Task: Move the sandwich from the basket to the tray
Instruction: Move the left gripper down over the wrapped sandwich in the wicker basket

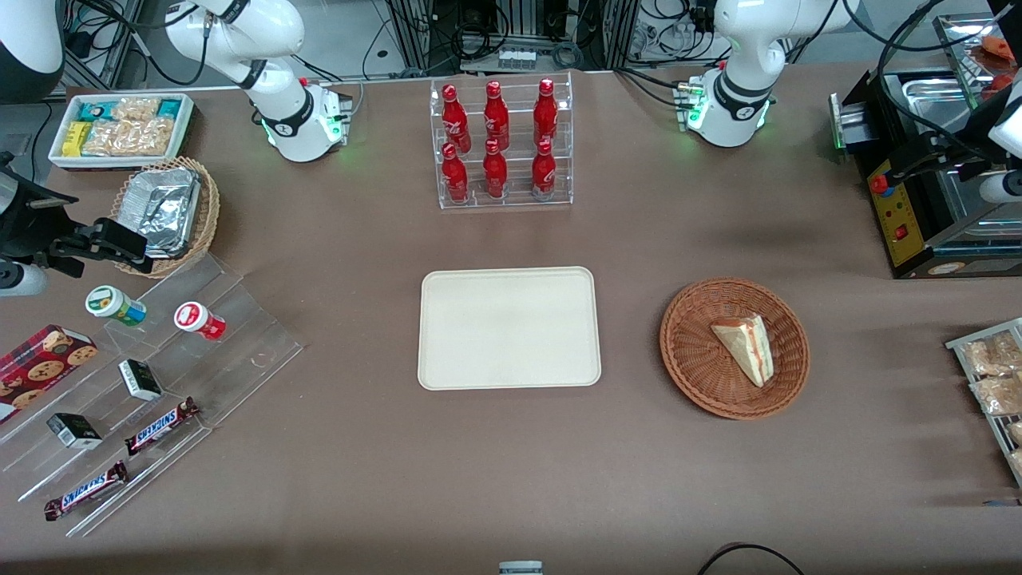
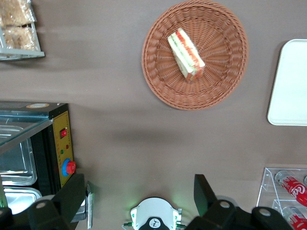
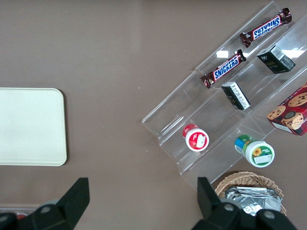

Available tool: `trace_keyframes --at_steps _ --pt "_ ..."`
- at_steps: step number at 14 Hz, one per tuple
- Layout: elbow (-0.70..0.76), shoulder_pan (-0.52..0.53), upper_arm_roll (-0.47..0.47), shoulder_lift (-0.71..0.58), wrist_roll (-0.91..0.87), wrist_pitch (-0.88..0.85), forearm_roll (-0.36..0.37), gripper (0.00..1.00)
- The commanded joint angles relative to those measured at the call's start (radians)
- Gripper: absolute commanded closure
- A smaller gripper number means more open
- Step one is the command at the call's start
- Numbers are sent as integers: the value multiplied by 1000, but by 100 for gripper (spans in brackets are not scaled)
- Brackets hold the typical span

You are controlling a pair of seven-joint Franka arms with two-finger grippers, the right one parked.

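left wrist view shows the gripper (image 2: 139, 201) spread wide and holding nothing, high above the table, well apart from the sandwich (image 2: 186, 55) lying in the basket (image 2: 158, 81). a good approach probably descends straight over the wedge, turns the fingers to span its 2 flat bread faces, then carries it to the tray (image 1: 509, 327).

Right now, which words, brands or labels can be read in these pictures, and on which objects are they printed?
"SNICKERS": on each of the two chocolate bars on the clear stepped stand.
Red bottles in the clear rack: white script, too blurred to read.
Two cups, small dark boxes and cookie box: print too small to read.
Sandwich, basket, tray: no text.
The end effector, open, hangs high above the table.
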Motion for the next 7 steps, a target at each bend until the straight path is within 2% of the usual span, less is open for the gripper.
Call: trace_keyframes --at_steps 1,5,7 --pt "47 14 -20 28 17 -26 -4 0" --pt "46 8 -14 72 2 -5 6 0" --pt "9 8 -13 112 -41 61 13 0"
